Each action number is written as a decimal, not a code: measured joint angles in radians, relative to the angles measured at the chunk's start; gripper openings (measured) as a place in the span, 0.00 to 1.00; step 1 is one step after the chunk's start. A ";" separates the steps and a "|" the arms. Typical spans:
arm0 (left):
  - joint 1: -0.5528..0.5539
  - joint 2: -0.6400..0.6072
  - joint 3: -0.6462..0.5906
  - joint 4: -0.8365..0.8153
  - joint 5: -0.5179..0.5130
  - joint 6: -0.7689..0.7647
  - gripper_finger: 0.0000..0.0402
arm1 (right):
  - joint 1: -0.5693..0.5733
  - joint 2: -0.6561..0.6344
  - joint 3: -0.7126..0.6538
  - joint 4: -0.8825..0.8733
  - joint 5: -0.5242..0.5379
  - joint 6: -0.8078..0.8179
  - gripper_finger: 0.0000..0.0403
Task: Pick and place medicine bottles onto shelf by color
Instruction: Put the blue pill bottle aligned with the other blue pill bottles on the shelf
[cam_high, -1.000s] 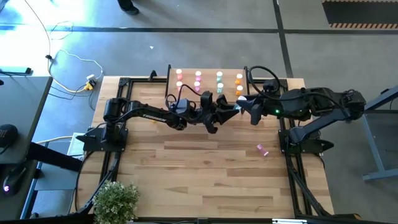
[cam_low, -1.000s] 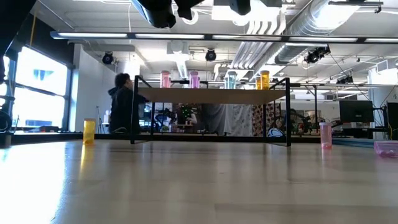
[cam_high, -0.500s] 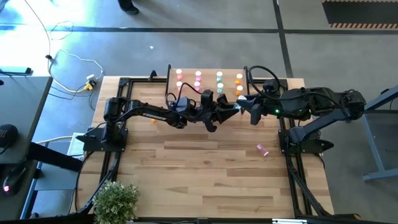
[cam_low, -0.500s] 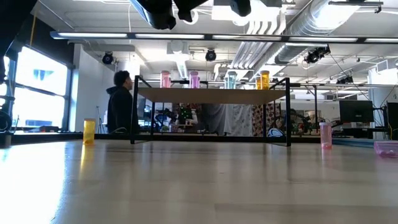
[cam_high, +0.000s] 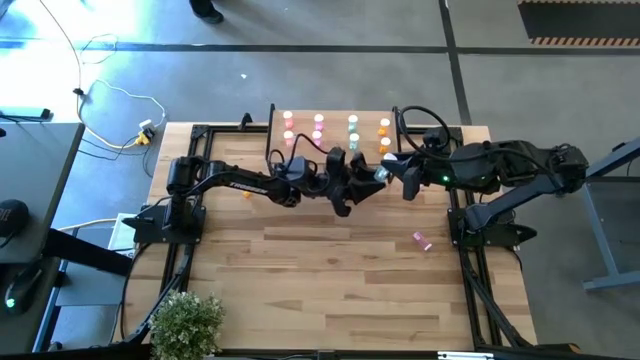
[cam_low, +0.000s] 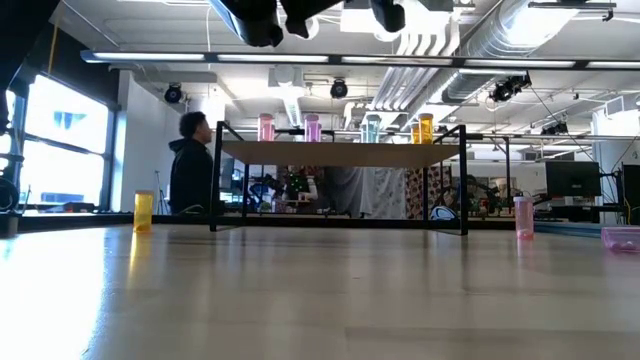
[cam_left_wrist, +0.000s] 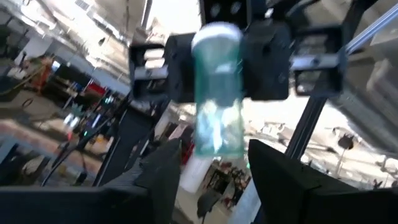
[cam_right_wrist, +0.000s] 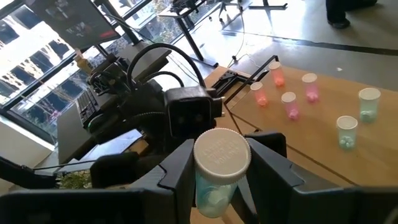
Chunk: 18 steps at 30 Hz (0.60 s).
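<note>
pale teal cylindrical medicine bottle with white cap (cam_right_wrist: 219, 168) | clamped in right gripper (cam_right_wrist: 217, 171) mid-air above table | left gripper (cam_left_wrist: 211, 165) fingers spread apart around it, released | low light-wood shelf (cam_high: 335, 135) behind

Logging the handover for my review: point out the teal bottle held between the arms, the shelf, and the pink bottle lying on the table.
teal bottle (cam_right_wrist: 222, 163), right wrist view, on its light cap.
shelf (cam_low: 340, 154), low view, on the board's front edge.
pink bottle (cam_high: 422, 240), high view, on its body.
</note>
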 joint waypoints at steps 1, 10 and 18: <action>0.002 0.000 0.000 -0.013 0.002 0.000 0.46 | 0.000 0.000 0.000 -0.003 0.007 0.000 0.29; 0.068 0.000 0.000 -0.068 0.177 -0.019 0.51 | 0.000 -0.022 0.000 -0.061 0.118 0.000 0.29; 0.118 0.000 0.000 -0.069 0.239 -0.029 0.50 | -0.029 -0.062 0.000 -0.083 0.250 -0.053 0.29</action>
